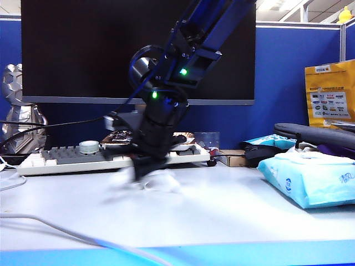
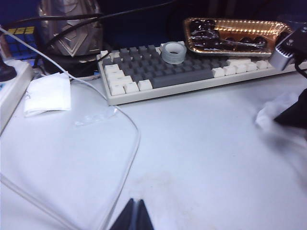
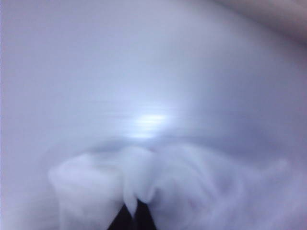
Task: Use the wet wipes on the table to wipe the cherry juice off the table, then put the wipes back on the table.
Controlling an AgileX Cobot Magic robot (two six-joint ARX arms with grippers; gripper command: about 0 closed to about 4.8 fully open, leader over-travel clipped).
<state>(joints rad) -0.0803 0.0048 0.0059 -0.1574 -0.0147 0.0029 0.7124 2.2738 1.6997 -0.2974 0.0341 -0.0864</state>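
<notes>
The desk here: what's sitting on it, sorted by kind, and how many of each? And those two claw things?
Keyboards: 1
Tape rolls, on the keyboard: 1
Gold trays, behind the keyboard: 1
Light blue wipe packs: 1
White wet wipes, pinched in the shut right gripper: 1
Folded white sheets, near the cables: 1
Grippers: 2, the left gripper shut, holding nothing
Total: 8

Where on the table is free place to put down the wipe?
Bare table lies between the keyboard and the blue front edge, left of the blue pack. Right gripper holds the wet wipes there. Left gripper is shut.
</notes>
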